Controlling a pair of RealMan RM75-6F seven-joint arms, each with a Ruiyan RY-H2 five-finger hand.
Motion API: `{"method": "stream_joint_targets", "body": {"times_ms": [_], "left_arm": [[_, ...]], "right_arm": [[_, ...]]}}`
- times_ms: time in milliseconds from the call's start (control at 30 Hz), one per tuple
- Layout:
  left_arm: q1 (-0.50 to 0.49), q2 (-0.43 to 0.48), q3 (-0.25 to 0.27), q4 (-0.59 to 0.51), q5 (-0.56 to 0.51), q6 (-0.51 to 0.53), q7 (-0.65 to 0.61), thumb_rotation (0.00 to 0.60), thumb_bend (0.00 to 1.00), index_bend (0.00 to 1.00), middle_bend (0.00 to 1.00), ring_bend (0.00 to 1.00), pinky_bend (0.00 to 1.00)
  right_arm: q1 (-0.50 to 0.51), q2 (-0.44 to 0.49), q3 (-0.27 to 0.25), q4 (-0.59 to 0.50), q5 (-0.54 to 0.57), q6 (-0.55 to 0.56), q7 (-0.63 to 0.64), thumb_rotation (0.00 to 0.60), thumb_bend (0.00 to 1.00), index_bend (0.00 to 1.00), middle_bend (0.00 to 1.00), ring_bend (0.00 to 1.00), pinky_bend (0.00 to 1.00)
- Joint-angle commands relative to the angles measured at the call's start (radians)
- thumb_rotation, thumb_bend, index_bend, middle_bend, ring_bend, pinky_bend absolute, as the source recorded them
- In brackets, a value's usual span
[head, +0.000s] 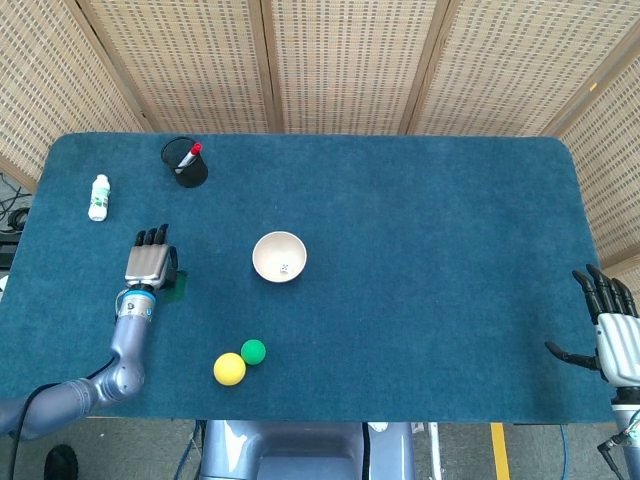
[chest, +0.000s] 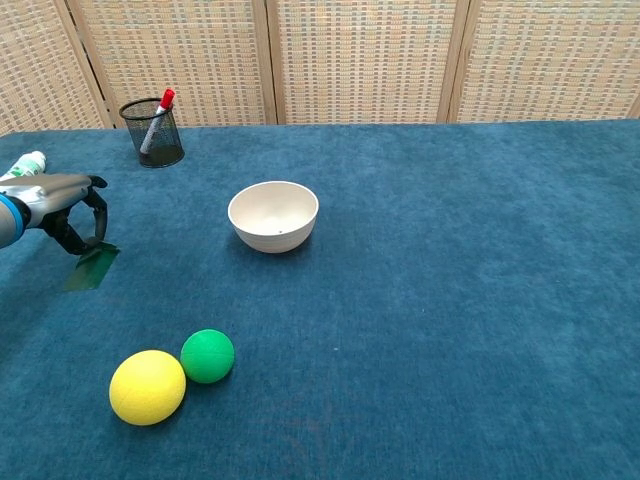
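My left hand (head: 150, 264) (chest: 56, 203) hovers low over the table's left side, palm down. Its fingertips pinch the upper edge of a flat dark green piece (chest: 89, 268) (head: 177, 290), which slopes down to the blue cloth. My right hand (head: 612, 327) is at the table's right front corner with its fingers spread and nothing in it; the chest view does not show it. A white bowl (head: 279, 256) (chest: 273, 214) stands mid-table, right of the left hand. A yellow ball (head: 229, 368) (chest: 147, 386) and a smaller green ball (head: 253, 351) (chest: 207, 355) lie touching near the front edge.
A black mesh cup (head: 184, 162) (chest: 152, 132) with a red-capped marker stands at the back left. A small white bottle (head: 98, 197) (chest: 25, 165) lies near the left edge, behind the left hand. Wicker screens close off the far side.
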Motion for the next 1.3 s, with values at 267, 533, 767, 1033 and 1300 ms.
{"method": "stream_joint_targets", "body": {"times_ms": [267, 533, 767, 1033, 1300], "left_arm": [[0.104, 0.168, 0.093, -0.238, 0.242, 0.078, -0.115, 0.600, 0.49, 0.68, 0.00, 0.00, 0.00], [0.194, 0.271, 0.179, -0.359, 0.464, 0.163, -0.238, 0.600, 0.49, 0.69, 0.00, 0.00, 0.00], [0.270, 0.396, 0.230, -0.476, 0.657, 0.264, -0.382, 0.600, 0.48, 0.69, 0.00, 0.00, 0.00], [0.310, 0.483, 0.195, -0.504, 0.692, 0.315, -0.499, 0.600, 0.48, 0.69, 0.00, 0.00, 0.00], [0.315, 0.498, 0.139, -0.456, 0.614, 0.285, -0.534, 0.600, 0.40, 0.54, 0.00, 0.00, 0.00]], "right_arm": [[-0.001, -0.001, -0.004, -0.006, -0.007, 0.005, -0.010, 0.600, 0.00, 0.03, 0.00, 0.00, 0.00], [-0.003, -0.002, -0.005, -0.011, -0.009, 0.010, -0.019, 0.600, 0.00, 0.03, 0.00, 0.00, 0.00], [-0.007, -0.001, -0.006, -0.016, -0.015, 0.022, -0.022, 0.600, 0.00, 0.03, 0.00, 0.00, 0.00], [-0.007, 0.001, -0.003, -0.017, -0.011, 0.022, -0.020, 0.600, 0.00, 0.03, 0.00, 0.00, 0.00], [-0.009, 0.001, -0.004, -0.019, -0.014, 0.027, -0.026, 0.600, 0.00, 0.03, 0.00, 0.00, 0.00]]}}
